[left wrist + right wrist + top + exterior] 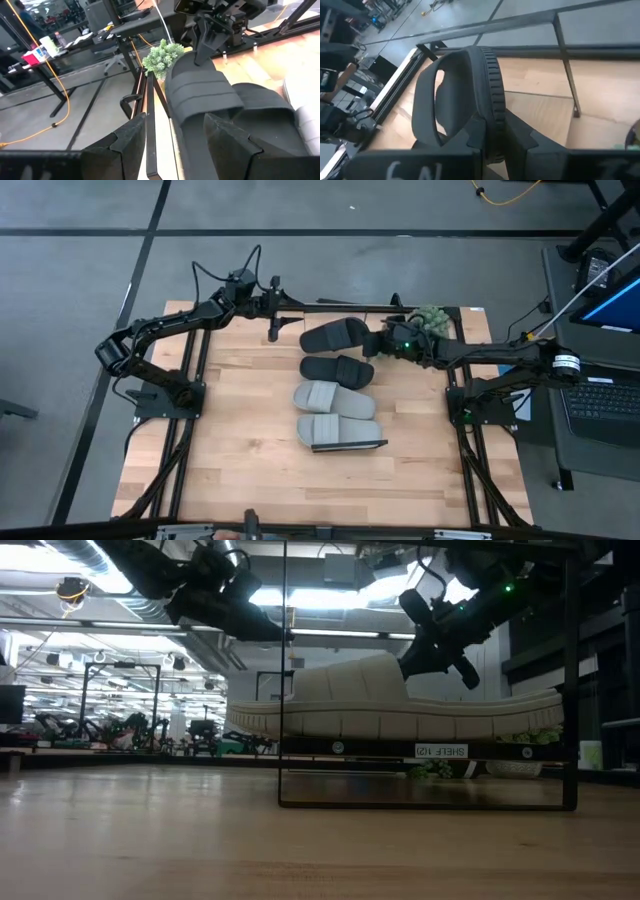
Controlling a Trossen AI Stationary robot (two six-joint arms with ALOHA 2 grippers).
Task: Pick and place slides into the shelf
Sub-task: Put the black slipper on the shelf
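Potted plant [430,317] half hidden behind the right arm (pot itself unseen)

left hand [273,332] hangs open at the far edge; right hand [378,340] is clamped.

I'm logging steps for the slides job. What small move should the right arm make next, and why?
Probably lower the right pincer a little, then open it and let go. It is shut on the edge of a black slide that appears to be still held up over the shelf beside the other three, at the end of the row.
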